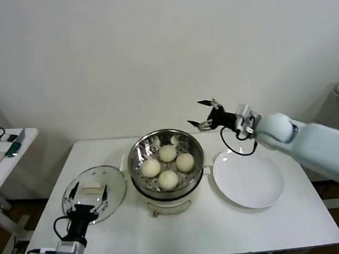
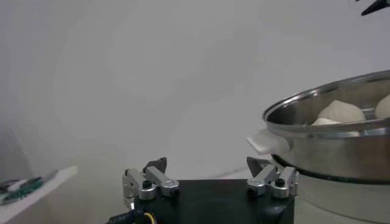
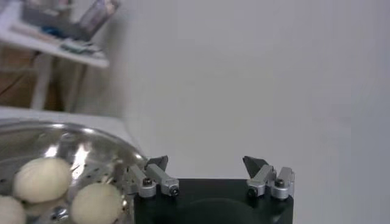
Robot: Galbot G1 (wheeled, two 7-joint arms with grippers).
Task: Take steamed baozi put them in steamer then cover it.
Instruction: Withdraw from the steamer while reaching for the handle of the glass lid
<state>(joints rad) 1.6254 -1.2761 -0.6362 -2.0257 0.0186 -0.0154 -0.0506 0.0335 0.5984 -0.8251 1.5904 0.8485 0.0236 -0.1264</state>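
The steamer (image 1: 140, 147), a shiny steel pot on a white base, stands mid-table with several off-white baozi (image 1: 169, 179) on its perforated tray. My right gripper (image 1: 205, 114) hangs open and empty in the air, above and just right of the pot's far rim. In the right wrist view the gripper (image 3: 205, 161) looks past the steamer's rim (image 3: 91, 135) and three baozi (image 3: 42, 179). My left gripper (image 1: 89, 192) is open and low over the near part of the glass lid (image 1: 112, 186), left of the pot. From the left wrist, that gripper (image 2: 207, 163) faces the plain wall, the steamer off to the right.
A bare white plate (image 1: 247, 179) lies right of the steamer. The lid rests flat on the white table (image 1: 223, 225). A small side table (image 1: 2, 151) with a few items stands off to the left. A plain wall is behind.
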